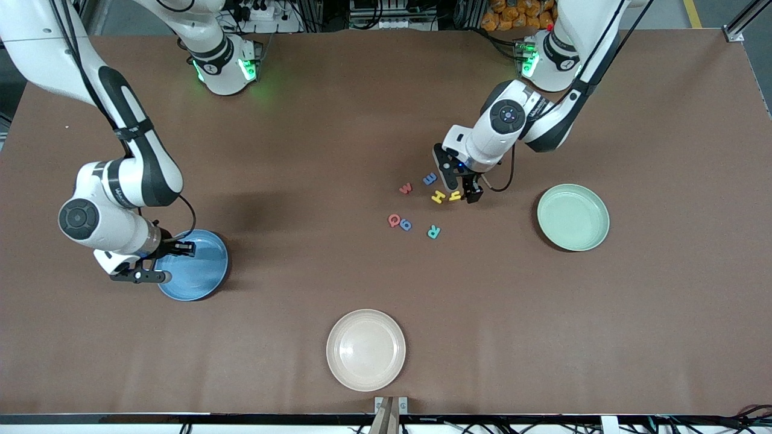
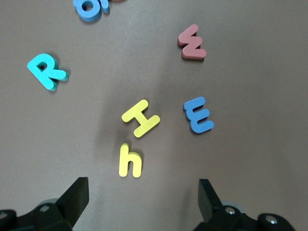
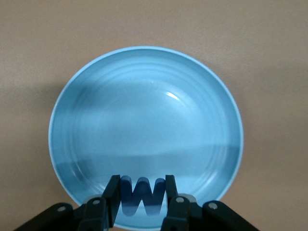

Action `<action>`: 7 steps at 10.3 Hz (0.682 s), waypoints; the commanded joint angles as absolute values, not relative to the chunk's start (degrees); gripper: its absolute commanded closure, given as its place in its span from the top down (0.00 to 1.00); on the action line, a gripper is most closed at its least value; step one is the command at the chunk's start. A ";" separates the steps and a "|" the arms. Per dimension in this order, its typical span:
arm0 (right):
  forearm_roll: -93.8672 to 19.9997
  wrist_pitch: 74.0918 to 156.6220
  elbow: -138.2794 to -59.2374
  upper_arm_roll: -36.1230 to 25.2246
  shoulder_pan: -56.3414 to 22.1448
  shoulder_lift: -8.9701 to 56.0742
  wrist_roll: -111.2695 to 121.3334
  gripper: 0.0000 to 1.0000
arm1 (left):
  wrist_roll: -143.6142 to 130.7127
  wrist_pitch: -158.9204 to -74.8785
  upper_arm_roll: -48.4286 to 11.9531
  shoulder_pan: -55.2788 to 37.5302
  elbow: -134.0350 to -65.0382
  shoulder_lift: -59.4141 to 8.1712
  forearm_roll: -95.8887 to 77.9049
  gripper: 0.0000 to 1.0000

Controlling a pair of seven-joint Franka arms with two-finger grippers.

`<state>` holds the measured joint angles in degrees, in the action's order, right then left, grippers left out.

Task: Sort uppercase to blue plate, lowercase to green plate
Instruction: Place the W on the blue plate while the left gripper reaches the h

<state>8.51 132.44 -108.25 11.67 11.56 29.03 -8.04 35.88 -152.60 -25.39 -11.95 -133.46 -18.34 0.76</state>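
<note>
A cream plate [image 1: 366, 349] sits on the brown table [image 1: 301, 120], nearest the front camera

The right arm comes down from the upper left of the front frame, elbow bent, wrist at the left edge. The right gripper [image 1: 161, 262] points downward — its fingers [image 3: 113, 197] are clamped on a blue W [image 3: 142, 196], seen at the bottom of the right wrist frame. The left arm reaches from the upper right toward the centre. The left gripper [image 1: 461, 189] points downward — its fingers [image 2: 77, 195] are spread wide with nothing between them.
</note>
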 commanded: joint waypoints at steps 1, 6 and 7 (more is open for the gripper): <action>6.77 133.59 -107.93 10.90 10.81 29.01 -7.47 0.78 | 34.10 -154.07 -24.79 -12.30 -133.16 -19.51 3.24 1.00; 6.50 130.53 -105.66 11.07 9.24 25.23 -7.38 1.00 | 33.84 -156.18 -22.68 -13.18 -132.80 -21.97 6.94 1.00; 6.50 128.34 -104.25 10.99 8.36 24.88 -7.47 1.00 | 33.75 -156.70 -21.63 -14.31 -132.63 -22.76 6.86 1.00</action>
